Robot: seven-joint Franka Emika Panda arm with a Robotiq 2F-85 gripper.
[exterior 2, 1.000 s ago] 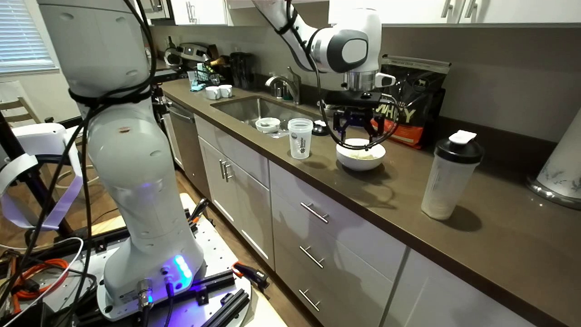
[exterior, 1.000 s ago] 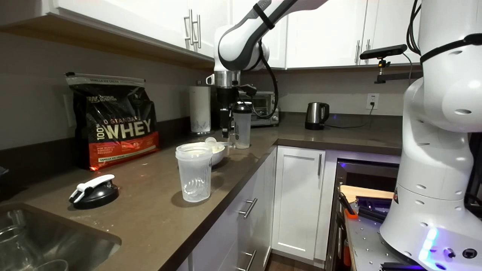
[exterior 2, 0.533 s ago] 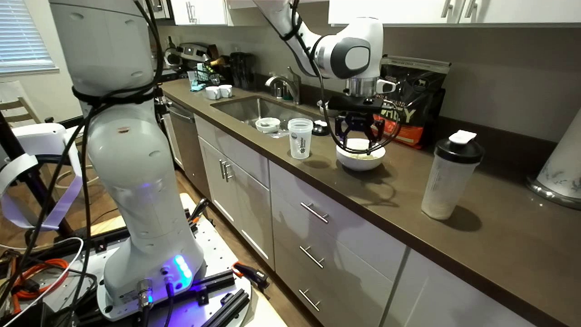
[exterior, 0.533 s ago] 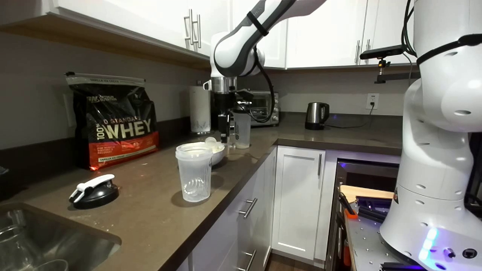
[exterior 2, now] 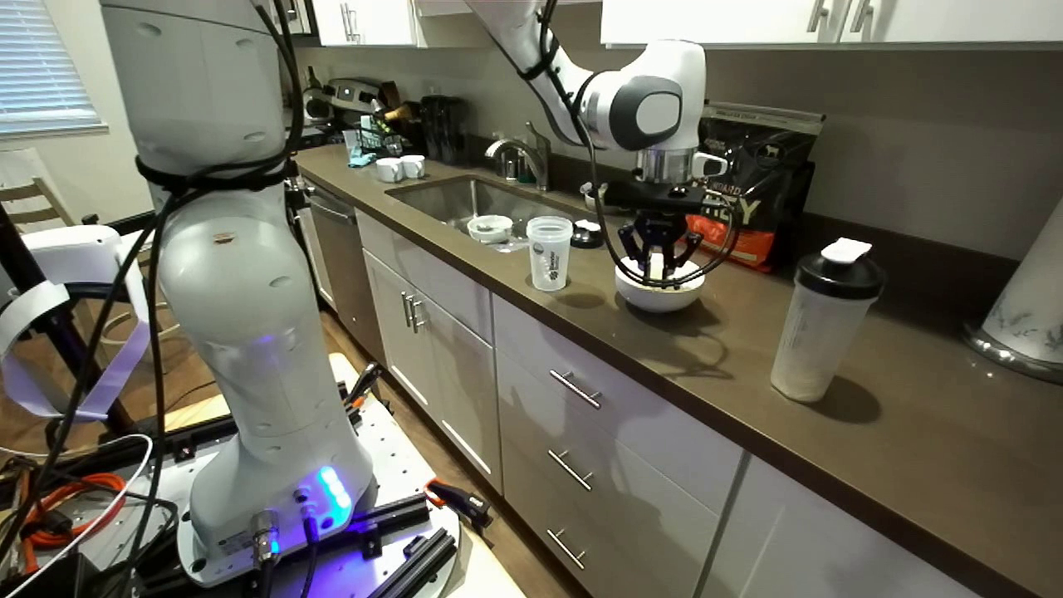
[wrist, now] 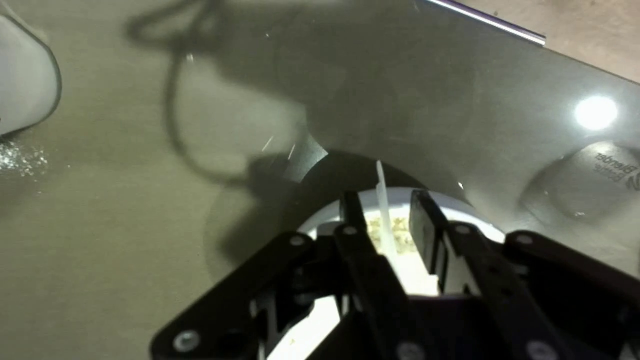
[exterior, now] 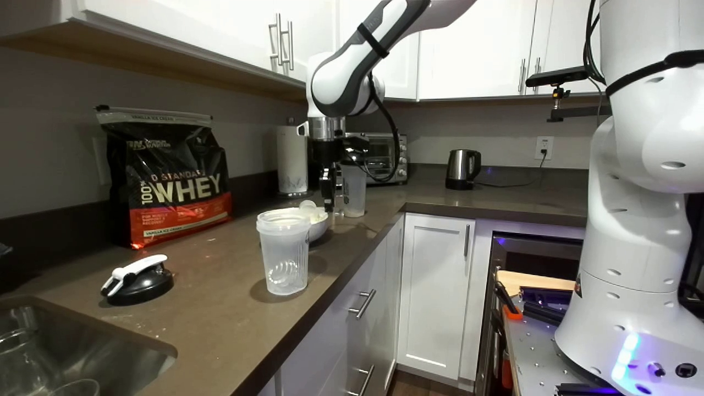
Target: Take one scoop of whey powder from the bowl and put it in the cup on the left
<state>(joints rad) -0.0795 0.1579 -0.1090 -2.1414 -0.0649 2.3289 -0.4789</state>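
Observation:
The white bowl [exterior 2: 656, 297] stands on the counter with pale powder [wrist: 402, 229] in it. The scoop [exterior: 308, 204] shows its round pale head at the bowl's rim; in the wrist view its thin scoop handle [wrist: 383, 207] sticks out past the rim. My gripper [wrist: 386, 201] points down over the bowl, its fingers partly closed. One finger stands on each side of the handle, with a visible gap to both, so nothing is gripped. The clear cup [exterior: 283, 264], without a lid, stands beside the bowl, left of it in an exterior view [exterior 2: 548, 257].
A tall shaker with a black lid [exterior 2: 822, 332] stands on the bowl's other side, near the counter edge. The black and red whey bag [exterior: 170, 181] leans near the wall. A loose black lid [exterior: 137, 283] lies by the sink [exterior 2: 440, 184].
My gripper has come down a little over the bowl. Its fingers have moved closer together, around the scoop handle. Bowl, scoop and cup have not visibly moved.

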